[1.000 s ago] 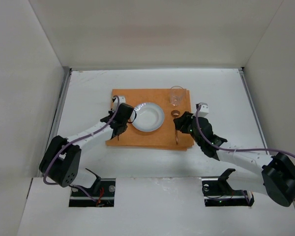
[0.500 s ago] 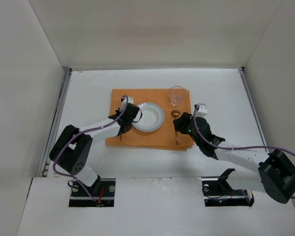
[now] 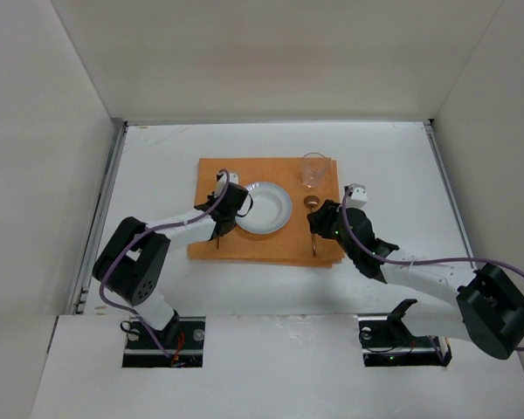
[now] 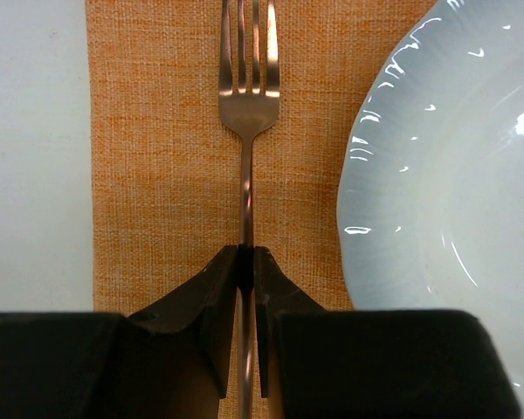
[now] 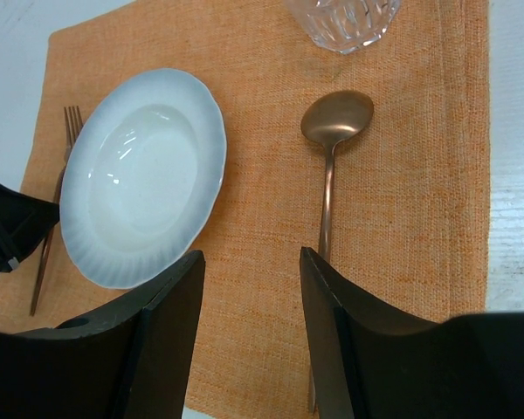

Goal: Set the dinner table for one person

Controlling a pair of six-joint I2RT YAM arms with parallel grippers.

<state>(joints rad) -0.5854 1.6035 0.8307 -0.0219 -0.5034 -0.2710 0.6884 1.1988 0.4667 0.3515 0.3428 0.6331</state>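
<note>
A copper fork (image 4: 247, 87) lies along the left strip of the orange placemat (image 4: 157, 175), tines pointing away, beside the white plate (image 4: 454, 175). My left gripper (image 4: 246, 262) is shut on the fork's handle; I cannot tell whether the fork rests on the mat or hangs just above it. From above, the left gripper (image 3: 220, 225) sits at the plate's (image 3: 264, 207) left edge. My right gripper (image 5: 251, 255) is open and empty over the mat, by the handle of a copper spoon (image 5: 334, 118). The white dinner table (image 3: 157, 166) carries it all.
A clear glass (image 3: 313, 169) stands on the mat's far right corner and also shows in the right wrist view (image 5: 342, 17). The spoon (image 3: 313, 229) lies right of the plate. White walls enclose the table on three sides.
My left gripper has carried the fork slightly right and farther, closer to the plate's left edge, and its arm has folded in. The right gripper has barely shifted.
</note>
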